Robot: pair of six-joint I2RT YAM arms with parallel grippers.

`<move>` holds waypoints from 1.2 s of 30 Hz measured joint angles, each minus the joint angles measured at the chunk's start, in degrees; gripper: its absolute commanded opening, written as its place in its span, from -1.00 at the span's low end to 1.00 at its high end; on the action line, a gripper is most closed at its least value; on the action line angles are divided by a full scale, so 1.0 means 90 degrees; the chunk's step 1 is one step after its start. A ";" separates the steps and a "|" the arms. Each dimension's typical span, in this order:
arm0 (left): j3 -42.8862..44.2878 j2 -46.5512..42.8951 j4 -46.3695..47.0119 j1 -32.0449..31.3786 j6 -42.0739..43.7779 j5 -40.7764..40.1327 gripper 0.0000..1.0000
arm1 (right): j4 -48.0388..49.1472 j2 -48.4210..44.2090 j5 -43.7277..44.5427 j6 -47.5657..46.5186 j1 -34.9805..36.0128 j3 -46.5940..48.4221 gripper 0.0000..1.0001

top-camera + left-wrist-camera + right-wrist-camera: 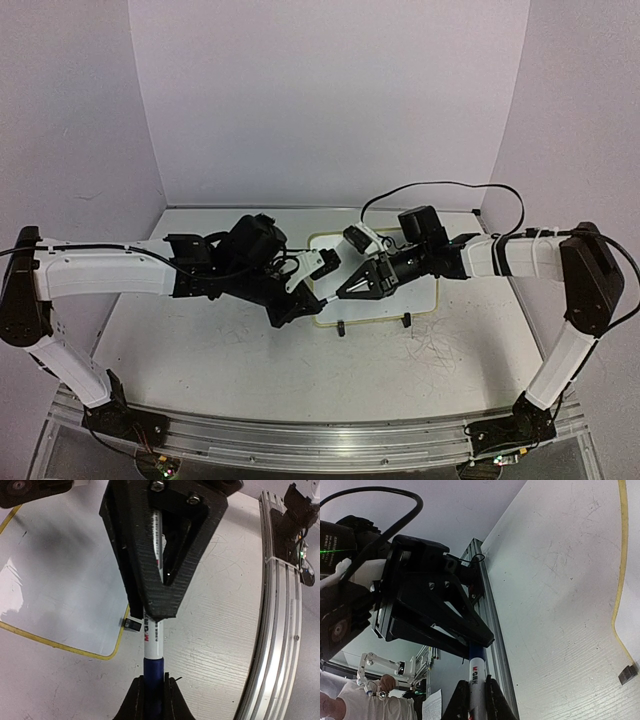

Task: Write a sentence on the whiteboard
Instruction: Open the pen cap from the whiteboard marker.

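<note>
Left claw (152, 689) on marker (151, 641), beside whiteboard (55, 580)

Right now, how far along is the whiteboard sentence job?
Done: the marker is picked up, right jaws shut on its white barrel, left jaws on its blue end. In hand: apparently pulling the cap off. Left: all the writing; the whiteboard area in view is blank.

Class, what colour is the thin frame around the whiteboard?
Yellow. The whiteboard frame shows best in the left wrist view.

whiteboard (425, 296) on table (200, 340) centre, marker (151, 642) between left gripper (151, 696) and right gripper (474, 696), by whiteboard's near left corner
</note>
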 measured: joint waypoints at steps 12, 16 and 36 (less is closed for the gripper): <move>0.0086 0.0007 -0.0002 -0.0015 -0.0110 0.0301 -0.73 | -0.0021 -0.0173 -0.0002 -0.0056 0.0028 0.0000 -1.00; 0.0121 0.0009 0.0001 0.0024 -0.0139 0.0287 -0.95 | -0.0075 -0.0248 0.0020 -0.0093 0.0036 -0.0017 -1.00; -0.0962 -0.1610 0.0156 0.0359 0.0530 -0.0022 -1.00 | -0.0073 -0.2232 0.0509 -0.0600 -0.1199 -0.1040 -1.00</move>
